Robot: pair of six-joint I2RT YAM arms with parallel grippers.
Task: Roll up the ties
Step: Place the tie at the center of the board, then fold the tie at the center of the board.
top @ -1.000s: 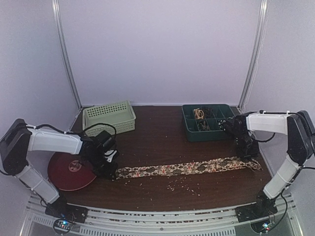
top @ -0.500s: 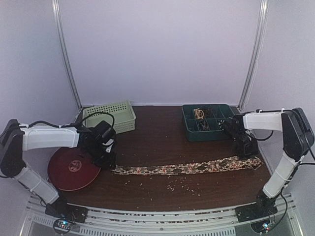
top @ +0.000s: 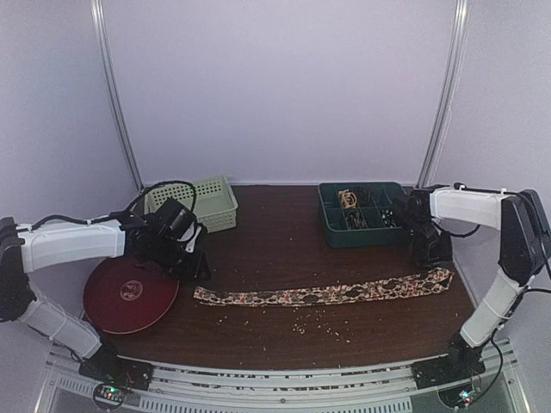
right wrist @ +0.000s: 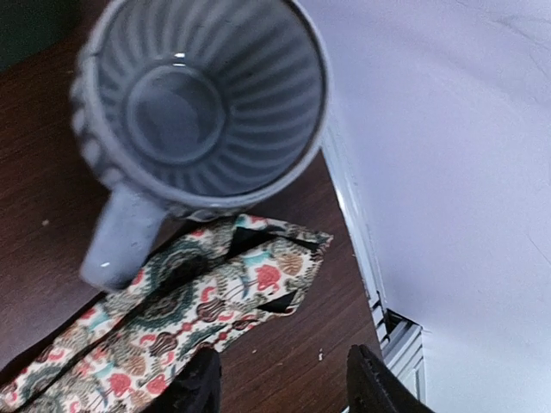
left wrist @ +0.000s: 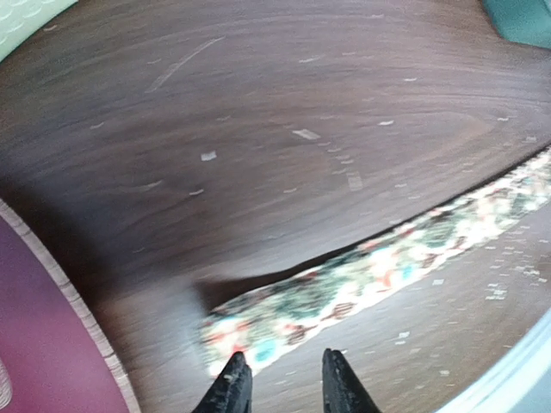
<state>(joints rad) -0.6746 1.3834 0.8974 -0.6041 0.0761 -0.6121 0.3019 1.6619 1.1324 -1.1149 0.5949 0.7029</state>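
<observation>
One tie (top: pixel 323 292), patterned in cream, brown and red, lies flat in a long strip across the front of the table. My left gripper (top: pixel 193 260) hovers just behind its narrow left end. In the left wrist view that gripper (left wrist: pixel 284 383) is open a little, nothing between its fingers, with the tie (left wrist: pixel 362 275) end just ahead. My right gripper (top: pixel 429 251) hangs over the tie's wide right end. In the right wrist view it (right wrist: pixel 284 387) stands open and empty above the pointed tie (right wrist: pixel 207 297) end.
A grey ribbed mug (right wrist: pixel 207 95) stands right behind the tie's wide end, near the right wall. A pale green basket (top: pixel 191 205) and a dark green divided tray (top: pixel 334 225) sit at the back. A red plate (top: pixel 129 297) lies front left. Pale crumbs (top: pixel 310 325) dot the table.
Both grippers have opened and let go of the tie's ends, then drawn back and up from it. The tie has settled flat, shifted slightly left.
</observation>
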